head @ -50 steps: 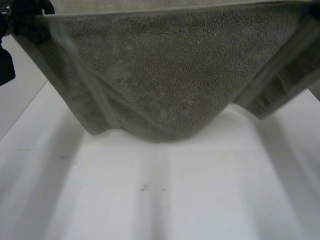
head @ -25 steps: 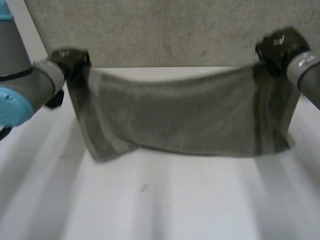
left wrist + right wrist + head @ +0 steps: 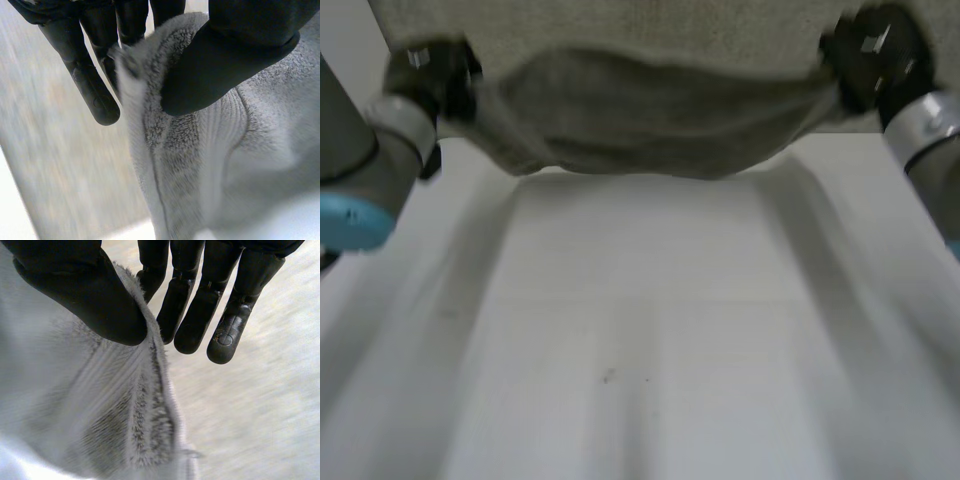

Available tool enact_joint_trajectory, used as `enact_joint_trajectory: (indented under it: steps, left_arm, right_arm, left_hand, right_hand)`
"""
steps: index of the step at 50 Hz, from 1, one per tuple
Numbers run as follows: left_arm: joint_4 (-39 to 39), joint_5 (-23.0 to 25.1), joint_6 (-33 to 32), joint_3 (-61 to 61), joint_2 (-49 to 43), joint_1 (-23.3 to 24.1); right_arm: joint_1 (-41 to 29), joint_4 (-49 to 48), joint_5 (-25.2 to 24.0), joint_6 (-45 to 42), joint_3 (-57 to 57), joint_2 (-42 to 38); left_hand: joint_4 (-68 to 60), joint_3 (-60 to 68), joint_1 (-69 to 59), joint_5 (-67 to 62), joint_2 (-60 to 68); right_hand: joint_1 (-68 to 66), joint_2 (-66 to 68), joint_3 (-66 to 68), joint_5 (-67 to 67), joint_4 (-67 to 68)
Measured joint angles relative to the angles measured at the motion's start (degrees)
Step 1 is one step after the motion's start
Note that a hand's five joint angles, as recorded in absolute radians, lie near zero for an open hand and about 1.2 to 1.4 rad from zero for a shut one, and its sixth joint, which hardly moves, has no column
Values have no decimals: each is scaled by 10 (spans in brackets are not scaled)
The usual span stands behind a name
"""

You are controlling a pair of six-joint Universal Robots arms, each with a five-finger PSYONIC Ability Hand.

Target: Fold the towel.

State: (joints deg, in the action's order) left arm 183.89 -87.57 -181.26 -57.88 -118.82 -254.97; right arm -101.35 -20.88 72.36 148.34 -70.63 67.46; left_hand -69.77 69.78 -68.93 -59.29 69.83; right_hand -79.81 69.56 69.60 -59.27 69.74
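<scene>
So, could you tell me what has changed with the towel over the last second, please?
The left black hand and right black hand carried the grey terry towel away from the camera, toward the far side of the white table; its sagging fold now hangs shallower. Unchanged: each hand still pinches its end of the towel's edge between thumb and fingers.

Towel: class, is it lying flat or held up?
Held up: the left hand and right hand each pinch one end of the towel, and it sags between them.
</scene>
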Motion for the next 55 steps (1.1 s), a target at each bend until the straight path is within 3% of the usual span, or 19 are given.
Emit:
enact_joint_trajectory:
  steps: [6,17,27,29,37,41,48,55]
  left_arm:
    - [-1,12,-3,-195,29,-15]
    - [1,49,-21,-397,90,-23]
    - [-40,56,-94,-535,268,-50]
    - [-72,59,-115,-553,321,-65]
    - [-134,89,-145,-553,383,-108]
    - [-131,109,-151,-535,368,-123]
    - [-74,123,-149,-448,252,-110]
    - [-44,71,-143,-288,75,-64]
  right_arm:
    - [20,122,-52,-29,-95,-33]
    - [56,153,-57,-125,-229,-21]
    - [93,287,-59,-155,-311,111]
    - [105,354,-62,-162,-314,153]
    - [135,444,-80,-218,-286,203]
    - [137,412,-93,-230,-260,188]
    - [115,284,-97,-199,-191,89]
    - [63,174,-62,-172,-98,-44]
  left_hand:
    - [0,0,0,0,0]
    - [0,0,0,0,0]
    - [0,0,0,0,0]
    - [0,0,0,0,0]
    - [0,0,0,0,0]
    - [0,0,0,0,0]
    - [0,0,0,0,0]
    - [0,0,0,0,0]
  right_hand:
    - [0,0,0,0,0]
    - [0,0,0,0,0]
    - [0,0,0,0,0]
    - [0,0,0,0,0]
    - [0,0,0,0,0]
    - [0,0,0,0,0]
    - [0,0,0,0,0]
    - [0,0,0,-1,0]
